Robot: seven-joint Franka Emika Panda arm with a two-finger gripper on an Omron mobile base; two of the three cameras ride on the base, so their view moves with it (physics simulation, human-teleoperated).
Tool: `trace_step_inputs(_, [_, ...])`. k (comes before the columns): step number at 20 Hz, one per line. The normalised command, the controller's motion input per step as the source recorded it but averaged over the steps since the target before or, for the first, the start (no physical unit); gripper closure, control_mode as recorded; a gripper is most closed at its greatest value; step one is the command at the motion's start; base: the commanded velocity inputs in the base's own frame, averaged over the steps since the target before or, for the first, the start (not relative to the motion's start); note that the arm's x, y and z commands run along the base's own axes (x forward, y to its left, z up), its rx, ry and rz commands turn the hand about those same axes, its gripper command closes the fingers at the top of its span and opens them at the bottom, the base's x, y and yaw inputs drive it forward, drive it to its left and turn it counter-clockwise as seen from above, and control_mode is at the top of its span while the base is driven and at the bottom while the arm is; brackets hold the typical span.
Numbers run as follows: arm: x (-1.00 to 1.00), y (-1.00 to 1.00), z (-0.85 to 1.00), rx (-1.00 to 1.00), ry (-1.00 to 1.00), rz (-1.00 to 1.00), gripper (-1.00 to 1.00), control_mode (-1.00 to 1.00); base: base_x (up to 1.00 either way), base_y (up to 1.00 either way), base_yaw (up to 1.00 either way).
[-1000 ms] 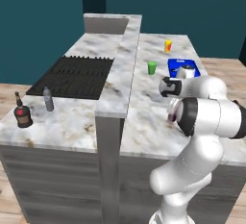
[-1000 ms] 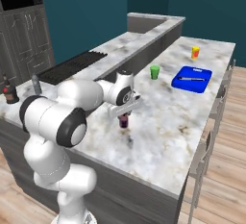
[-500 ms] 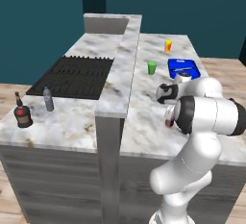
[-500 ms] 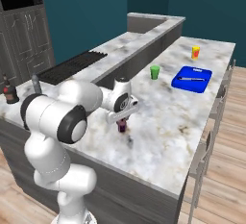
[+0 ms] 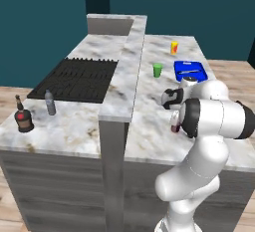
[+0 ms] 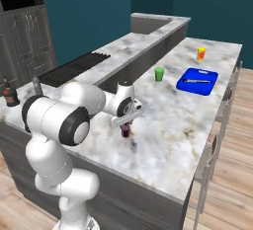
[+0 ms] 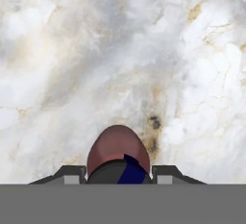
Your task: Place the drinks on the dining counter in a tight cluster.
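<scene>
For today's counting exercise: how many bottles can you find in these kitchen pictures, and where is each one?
3. The brown bottle and the water bottle stand on the stove worktop, near its front corner. The maroon bottle is in the pincer over the dining counter. None seems hidden.

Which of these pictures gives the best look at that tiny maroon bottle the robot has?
The right base view: the tiny maroon bottle stands upright on the dining counter under the gripper. The hand view shows just its rounded top between the fingertips. In the left base view the arm hides most of it.
</scene>
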Motion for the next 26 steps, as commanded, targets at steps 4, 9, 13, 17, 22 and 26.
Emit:
trace_step_inputs(4, [0.00,0.00,0.00,0.00,0.00,0.00,-1.00,-1.00,0.00,0.00,0.00])
trace_step_inputs(9, [0.00,0.00,0.00,0.00,0.00,0.00,-1.00,-1.00,0.00,0.00,0.00])
trace_step_inputs(13, [0.00,0.00,0.00,0.00,0.00,0.00,-1.00,-1.00,0.00,0.00,0.00])
trace_step_inputs(17, [0.00,0.00,0.00,0.00,0.00,0.00,-1.00,-1.00,0.00,0.00,0.00])
trace_step_inputs(22, [-0.17,0.00,0.10,0.00,-0.01,0.00,-1.00,-1.00,0.00,0.00,0.00])
trace_step_inputs(26, [-0.56,0.00,0.66,0.01,-0.02,0.00,-1.00,-1.00,0.00,0.00,0.00])
